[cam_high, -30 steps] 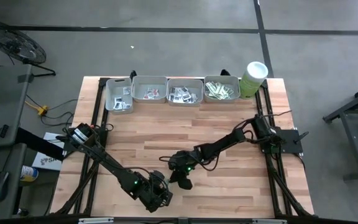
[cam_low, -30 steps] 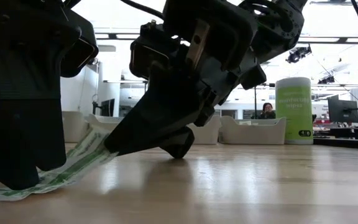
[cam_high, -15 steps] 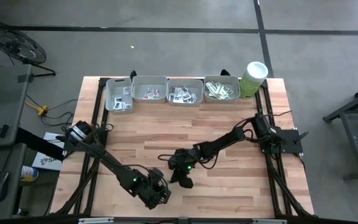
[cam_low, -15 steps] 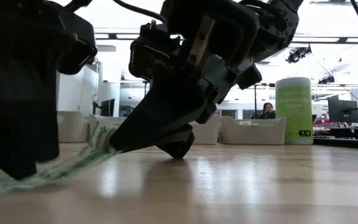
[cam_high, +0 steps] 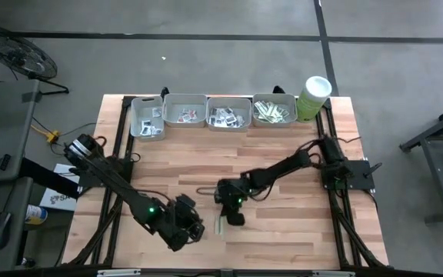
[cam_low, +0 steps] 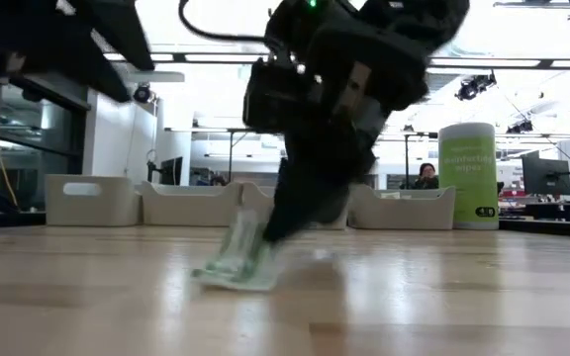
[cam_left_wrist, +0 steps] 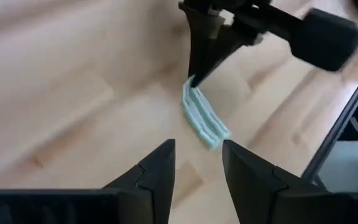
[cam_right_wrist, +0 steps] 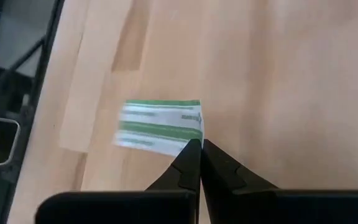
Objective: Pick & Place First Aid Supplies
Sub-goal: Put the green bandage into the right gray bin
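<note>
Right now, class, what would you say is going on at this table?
The right gripper has its fingers shut on one end of a green-and-white sachet strip, with the rest of it trailing down to the wooden table near the front edge. The left gripper is open beside it, holding nothing. Along the back edge sit four grey trays with more sachets inside, next to a pale green tub.

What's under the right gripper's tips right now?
The right gripper is shut on one end of a green-and-white sachet strip, which hangs toward bare table. The pinched edge itself is hidden between the fingers.
</note>
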You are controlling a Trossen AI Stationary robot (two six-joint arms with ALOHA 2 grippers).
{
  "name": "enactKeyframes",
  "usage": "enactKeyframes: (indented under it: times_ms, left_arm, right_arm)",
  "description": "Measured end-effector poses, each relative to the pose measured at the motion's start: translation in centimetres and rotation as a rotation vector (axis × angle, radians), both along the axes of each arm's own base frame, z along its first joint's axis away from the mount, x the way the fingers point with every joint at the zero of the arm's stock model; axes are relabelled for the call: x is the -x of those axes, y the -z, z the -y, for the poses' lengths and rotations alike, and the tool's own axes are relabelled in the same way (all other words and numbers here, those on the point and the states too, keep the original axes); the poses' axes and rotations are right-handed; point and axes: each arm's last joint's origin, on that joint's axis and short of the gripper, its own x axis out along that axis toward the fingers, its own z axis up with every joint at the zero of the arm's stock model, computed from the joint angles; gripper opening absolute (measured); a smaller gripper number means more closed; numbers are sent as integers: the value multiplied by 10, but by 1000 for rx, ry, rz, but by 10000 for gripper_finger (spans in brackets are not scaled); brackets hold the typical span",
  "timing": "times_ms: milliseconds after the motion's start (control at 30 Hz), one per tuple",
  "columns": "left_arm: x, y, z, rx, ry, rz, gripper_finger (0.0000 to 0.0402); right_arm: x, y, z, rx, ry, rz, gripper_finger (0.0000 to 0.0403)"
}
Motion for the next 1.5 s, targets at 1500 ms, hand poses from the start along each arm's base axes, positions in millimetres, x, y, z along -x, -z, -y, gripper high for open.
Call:
enactKeyframes:
  times_ms: [1500]
  left_arm:
    - [100,-19,-189,-548,289,461,133]
  right_arm:
    - [189,-204,209,545,1133,-187,0]
